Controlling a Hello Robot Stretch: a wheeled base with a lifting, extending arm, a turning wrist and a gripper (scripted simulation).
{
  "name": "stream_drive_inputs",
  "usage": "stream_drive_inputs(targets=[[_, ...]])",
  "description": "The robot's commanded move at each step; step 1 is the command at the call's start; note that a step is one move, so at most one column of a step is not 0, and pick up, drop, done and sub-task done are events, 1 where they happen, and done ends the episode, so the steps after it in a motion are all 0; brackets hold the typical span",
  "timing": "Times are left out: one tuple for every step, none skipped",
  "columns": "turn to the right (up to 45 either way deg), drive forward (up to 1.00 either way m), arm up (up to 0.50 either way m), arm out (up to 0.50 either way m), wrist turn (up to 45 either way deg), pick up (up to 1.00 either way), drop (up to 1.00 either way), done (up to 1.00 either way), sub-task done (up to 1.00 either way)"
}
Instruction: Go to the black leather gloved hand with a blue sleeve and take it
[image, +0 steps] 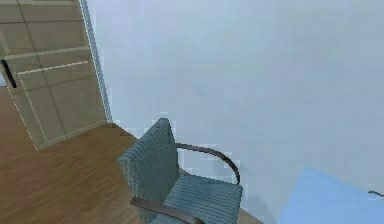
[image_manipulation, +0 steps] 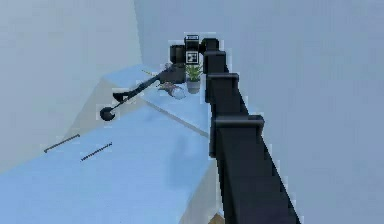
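Table (image_manipulation: 130, 175), pale blue, takes up the arm side view's left and middle, set against a pale wall. The dark square arm (image_manipulation: 245, 150) rises from the bottom edge and reaches out over the table's far part. At its end stands a white square with black marks (image_manipulation: 192, 62), and the jaws sit just left of it.

A thin dark rod (image_manipulation: 135, 95) with a rounded tip slants from there down toward the view's left, over the tabletop. I cannot tell whether it belongs to the jaws or lies on the table. A small grey thing (image_manipulation: 172, 88) lies close by on the table, so I cannot tell whether the jaws are grasping anything, nor whether either shape is the gloved hand.

Two thin dark sticks (image_manipulation: 62, 146) lie nearer on the table, well apart from the arm's end.

In the forward view a grey-blue chair (image: 160, 170) with dark armrests stands on the wood floor (image: 60, 180) near the wall (image: 250, 70). A panelled door (image: 45, 70) is at the left, and a pale blue table corner (image: 330, 200) at the lower right.
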Motion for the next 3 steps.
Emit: stream_drive_inputs(targets=[[0.0,0.00,0.00,0.00,45.0,0.00,0.00,0.00,0.00],[0.0,0.00,0.00,0.00,42.0,0.00,0.00,0.00,0.00],[0.0,0.00,0.00,0.00,0.0,1.00,0.00,0.00,0.00]])
